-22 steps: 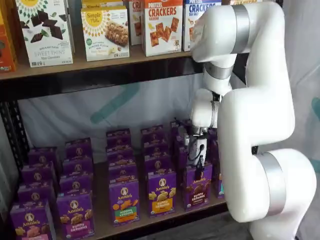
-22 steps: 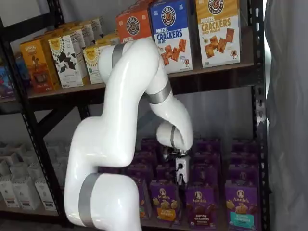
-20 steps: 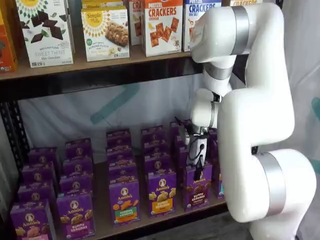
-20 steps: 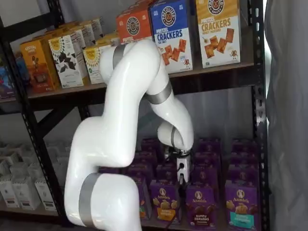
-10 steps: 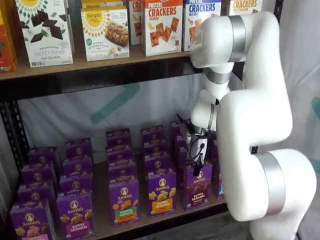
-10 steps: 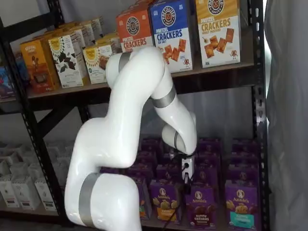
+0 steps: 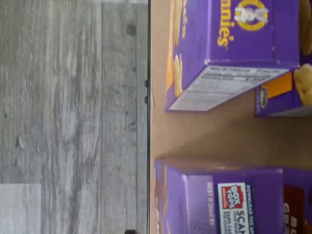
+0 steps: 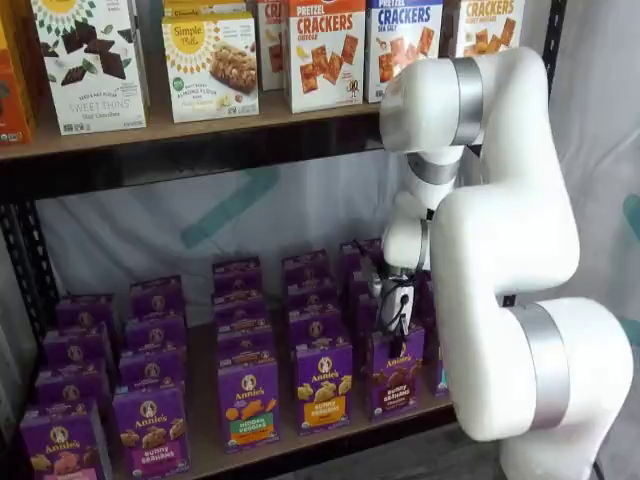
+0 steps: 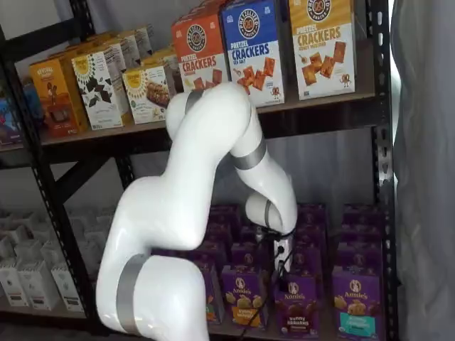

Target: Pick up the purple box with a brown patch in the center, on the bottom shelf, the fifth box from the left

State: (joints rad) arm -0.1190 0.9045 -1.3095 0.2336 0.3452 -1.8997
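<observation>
The purple box with dark brown cookies in its centre stands at the front of the bottom shelf [image 8: 203, 452] in both shelf views [image 8: 396, 376] [image 9: 297, 306]. My gripper hangs just above its top edge in both shelf views [image 8: 397, 322] [image 9: 283, 266]. Only dark fingers and a cable show, with no plain gap. In the wrist view, turned on its side, a purple carton with a Box Tops label and a brown patch [image 7: 229, 200] sits on the tan board [image 7: 195, 139]. No fingers show there.
A purple carton with a yellow-orange band [image 8: 323, 385] [image 7: 229, 48] stands beside the target. A teal-band carton [image 9: 355, 304] stands on its other side. More purple cartons fill the rows behind. Cracker boxes [image 8: 325, 50] line the upper shelf. Grey floor [image 7: 73, 97] lies beyond the shelf edge.
The arm has leaned further in toward the shelves. The gripper has shifted sideways and down until it is over the brown-patch box's top.
</observation>
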